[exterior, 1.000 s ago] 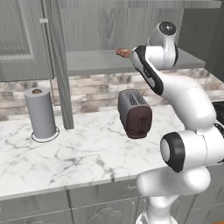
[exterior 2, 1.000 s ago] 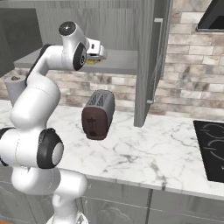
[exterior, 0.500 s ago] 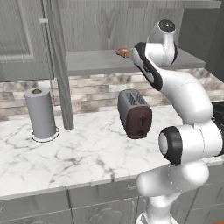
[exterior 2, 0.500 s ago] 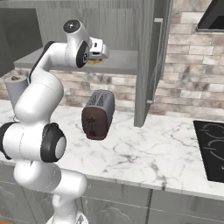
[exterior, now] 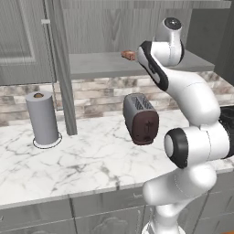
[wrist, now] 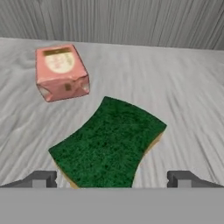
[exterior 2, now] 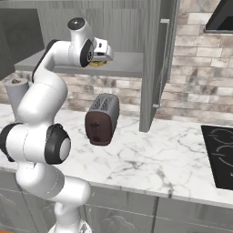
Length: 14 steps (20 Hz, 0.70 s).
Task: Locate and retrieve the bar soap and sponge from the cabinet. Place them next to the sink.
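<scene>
The sponge (wrist: 109, 144), dark green on top with a yellow edge, lies on the cabinet's grey shelf (wrist: 183, 96) just ahead of my gripper (wrist: 111, 178). The gripper is open, its two fingertips (wrist: 41, 178) standing wide on either side of the sponge's near end without touching it. The bar soap (wrist: 61, 72), a reddish-pink block, sits beyond the sponge to the left and also appears on the shelf (exterior: 100, 64) as the soap (exterior: 129, 55). In the right base view the gripper (exterior 2: 105, 52) hovers over the sponge (exterior 2: 97, 63). The sink is out of view.
A dark toaster (exterior: 140, 119) stands on the marble counter (exterior: 82, 160) under the shelf. A paper towel roll (exterior: 42, 119) is at the left. The open cabinet door (exterior 2: 157, 68) hangs to the right of the shelf, with a cooktop (exterior 2: 220, 150) further right.
The arm's upper joints have risen slightly and the hand has edged in over the shelf. The jaws have stayed open, and the soap and sponge have not moved.
</scene>
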{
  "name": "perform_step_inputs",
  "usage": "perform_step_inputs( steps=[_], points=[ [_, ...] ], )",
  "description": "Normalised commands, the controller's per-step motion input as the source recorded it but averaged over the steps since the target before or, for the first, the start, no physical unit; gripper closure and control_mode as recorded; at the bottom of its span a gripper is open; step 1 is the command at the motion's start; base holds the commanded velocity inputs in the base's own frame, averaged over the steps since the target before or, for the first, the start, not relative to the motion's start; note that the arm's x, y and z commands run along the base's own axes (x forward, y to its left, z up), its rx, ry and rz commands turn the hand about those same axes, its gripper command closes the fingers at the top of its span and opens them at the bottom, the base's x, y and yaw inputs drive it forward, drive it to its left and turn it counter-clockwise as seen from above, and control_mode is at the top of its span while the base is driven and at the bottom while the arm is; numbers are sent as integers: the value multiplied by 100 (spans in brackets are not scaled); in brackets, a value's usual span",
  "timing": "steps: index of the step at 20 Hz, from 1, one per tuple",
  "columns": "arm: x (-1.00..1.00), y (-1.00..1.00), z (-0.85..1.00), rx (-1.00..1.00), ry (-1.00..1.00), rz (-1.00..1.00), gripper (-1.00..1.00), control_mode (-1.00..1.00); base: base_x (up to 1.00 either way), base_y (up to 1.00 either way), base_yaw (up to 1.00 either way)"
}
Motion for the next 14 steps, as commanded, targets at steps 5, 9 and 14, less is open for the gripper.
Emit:
perform_step_inputs(
  steps=[5,9,14],
  points=[
    [20,-1,-12,0,0,2,-100,-100,0,0,0],
    [11,0,-18,0,0,2,-100,-100,0,0,0],
    [3,-1,-16,0,0,1,-100,-100,0,0,0]
  ],
)
